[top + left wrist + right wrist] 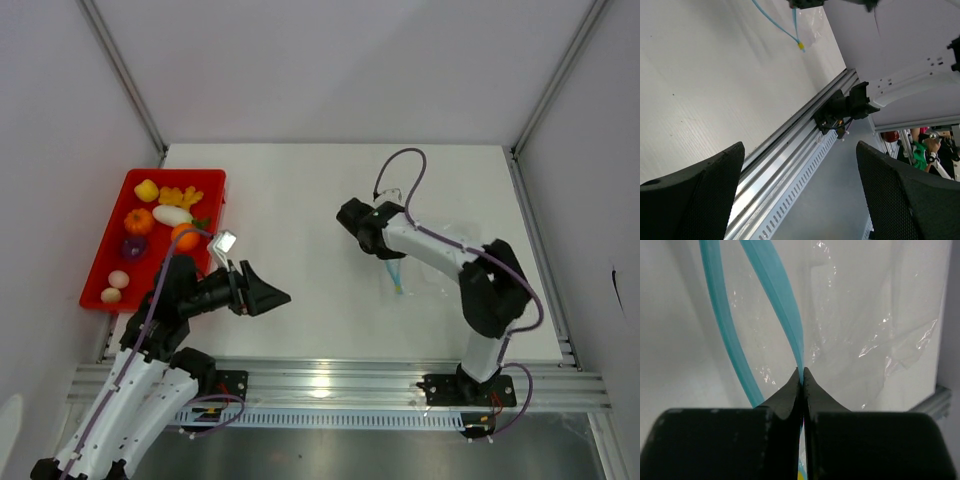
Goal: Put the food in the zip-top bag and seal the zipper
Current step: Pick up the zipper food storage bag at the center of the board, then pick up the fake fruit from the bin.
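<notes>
Presently, right end effector [802, 371] pinching zipper [780, 305], left end effector [798, 150] agape

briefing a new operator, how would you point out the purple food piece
Find the red tray at the left edge of the table. Near its middle, just on the near side of the orange pumpkin-like piece, sits the purple piece: the only dark one among orange, yellow and white neighbours.

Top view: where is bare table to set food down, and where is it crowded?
Bare: the middle strip between the red tray and the right fingers pinching the zipper, and the far band beyond them. Crowded: the tray, filled with food; the right side, where the zip-top bag lies under the right arm; the near left, under the open left fingers.
</notes>
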Controlling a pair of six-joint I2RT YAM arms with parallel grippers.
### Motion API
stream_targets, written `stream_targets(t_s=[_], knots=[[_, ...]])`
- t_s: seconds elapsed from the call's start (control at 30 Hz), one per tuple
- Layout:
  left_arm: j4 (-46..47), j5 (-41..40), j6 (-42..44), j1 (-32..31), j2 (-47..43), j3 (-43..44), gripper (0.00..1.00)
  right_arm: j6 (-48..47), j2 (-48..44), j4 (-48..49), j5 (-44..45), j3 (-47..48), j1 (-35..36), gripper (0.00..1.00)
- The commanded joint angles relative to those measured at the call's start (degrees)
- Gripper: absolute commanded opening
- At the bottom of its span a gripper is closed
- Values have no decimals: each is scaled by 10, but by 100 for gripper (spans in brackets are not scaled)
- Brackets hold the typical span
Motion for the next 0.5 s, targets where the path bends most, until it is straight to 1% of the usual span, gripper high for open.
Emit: stream_targets(t_s=[0.0, 0.03, 0.07, 0.1, 0.13, 0.17, 0.23, 0.33, 0.37, 0.4, 0.47], knots=[[37, 19, -3, 4, 14, -2, 93, -77, -126, 98, -124, -8, 24, 0], [16, 0, 4, 4, 17, 1, 92, -86, -146, 116, -184, -15, 24, 0], [0, -19, 12, 4, 23, 15, 92, -91, -175, 147, -212, -26, 24, 0], [-16, -39, 26, 4, 26, 30, 91, -97, -185, 157, -236, -29, 24, 0], [-31, -87, 32, 4, 27, 49, 91, -99, -191, 164, -268, -29, 24, 0], [-57, -107, 37, 4, 31, 57, 91, -101, -194, 173, -286, -29, 23, 0], [-73, -156, 48, 4, 35, 85, 92, -103, -197, 179, -311, -29, 24, 0], [-111, -204, 53, 4, 52, 119, 92, -102, -191, 186, -312, -33, 33, 0], [-125, -257, 51, 4, 56, 125, 92, -103, -189, 190, -314, -34, 36, 0], [-157, -283, 47, 4, 65, 140, 92, -102, -187, 190, -313, -36, 40, 0], [-171, -324, 49, 5, 69, 155, 92, -93, -191, 186, -310, -37, 44, 0]])
